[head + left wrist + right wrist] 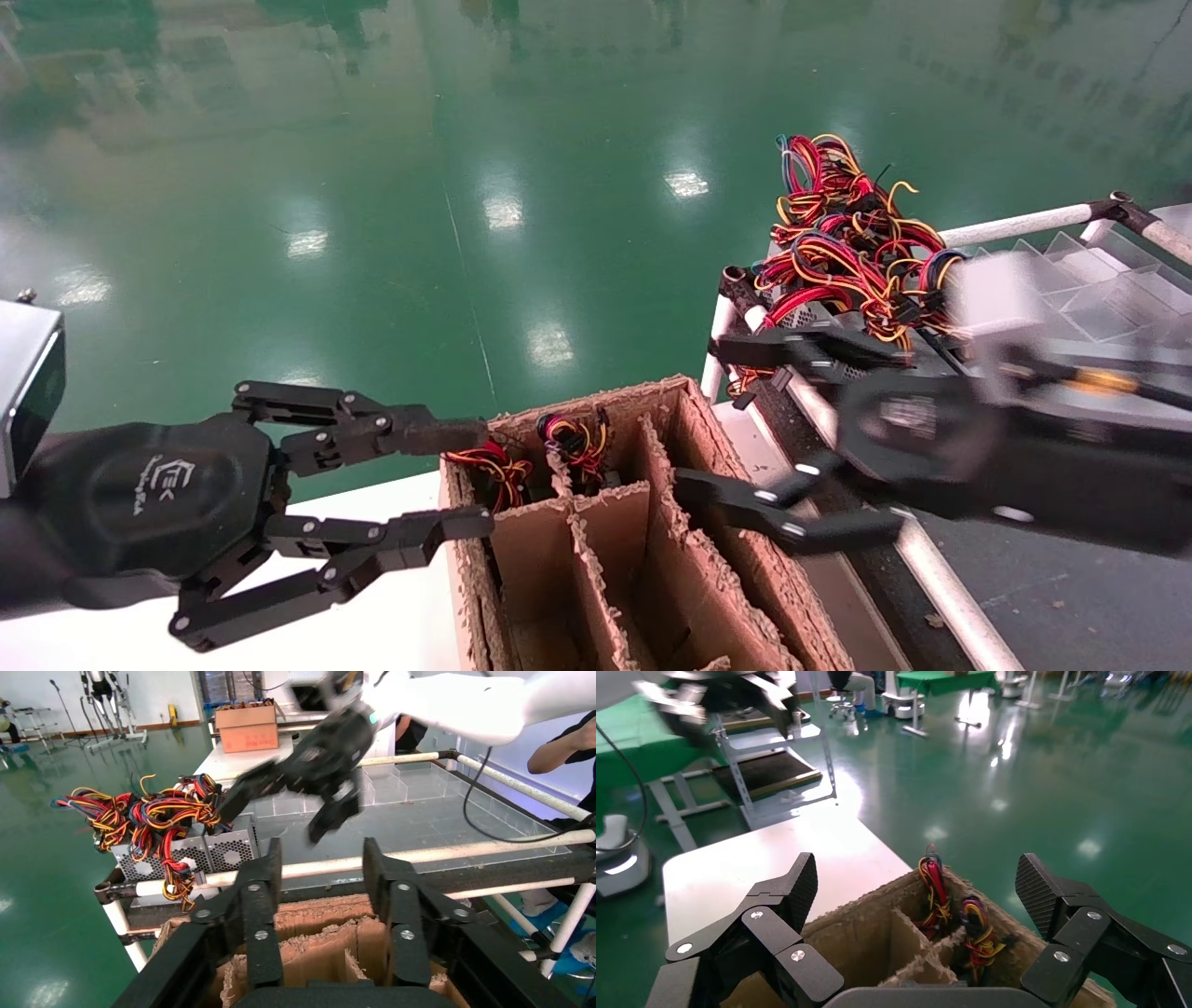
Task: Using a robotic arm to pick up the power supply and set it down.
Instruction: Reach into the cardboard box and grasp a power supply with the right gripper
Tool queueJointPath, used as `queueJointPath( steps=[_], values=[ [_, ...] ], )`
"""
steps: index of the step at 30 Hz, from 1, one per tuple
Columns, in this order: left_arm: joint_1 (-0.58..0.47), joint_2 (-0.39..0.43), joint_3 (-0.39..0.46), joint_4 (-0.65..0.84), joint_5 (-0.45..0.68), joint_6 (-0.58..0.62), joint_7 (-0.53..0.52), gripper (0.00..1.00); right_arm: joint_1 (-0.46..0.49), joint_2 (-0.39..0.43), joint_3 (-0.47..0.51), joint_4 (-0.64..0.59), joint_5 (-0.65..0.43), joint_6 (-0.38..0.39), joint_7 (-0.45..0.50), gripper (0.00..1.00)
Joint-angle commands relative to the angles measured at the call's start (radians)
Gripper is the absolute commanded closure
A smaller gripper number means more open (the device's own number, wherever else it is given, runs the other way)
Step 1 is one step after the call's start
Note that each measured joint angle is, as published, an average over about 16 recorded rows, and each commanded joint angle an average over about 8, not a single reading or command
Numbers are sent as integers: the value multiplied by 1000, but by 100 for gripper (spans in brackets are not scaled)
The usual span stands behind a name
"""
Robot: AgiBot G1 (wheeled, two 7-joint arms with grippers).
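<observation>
Logo showing, words too small to read
A white logo is showing on the left gripper (466,478) palm; its lettering isn't resolving, and the carton's (246,727) red print isn't either.

The left claw (466,477) reaches in from the near left, palm level, its two jointed fingers partly open. The right claw (787,438), on its silver-white forearm (1052,317), stretches in from the right, fingers parted too and holding nothing.

Divider box (643,550) at worktop's (372,615) right edge, wired units in its far cells; power supplies (838,270) heaped on rack (1015,225) to the right.
</observation>
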Motion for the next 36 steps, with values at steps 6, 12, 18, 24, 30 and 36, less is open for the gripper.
queueJointPath(
  steps=[6, 12, 18, 24, 30, 36],
  values=[
    [0, 0, 0, 0, 0, 0, 0, 0, 87, -82, -56, -108, -73, -8, 6, 0],
    [0, 0, 0, 0, 0, 0, 0, 0, 90, -87, -60, -118, -86, 2, 7, 0],
    [0, 0, 0, 1, 0, 0, 0, 0, 111, -151, -89, -174, -171, 97, -19, 0],
    [0, 0, 0, 1, 0, 0, 0, 0, 158, -258, -139, -302, -249, 144, -39, 0],
    [0, 0, 0, 1, 0, 0, 0, 0, 232, -374, -187, -498, -296, 115, -71, 0],
    [0, 0, 0, 1, 0, 0, 0, 0, 287, -460, -220, -666, -335, 88, -149, 32]
  ],
)
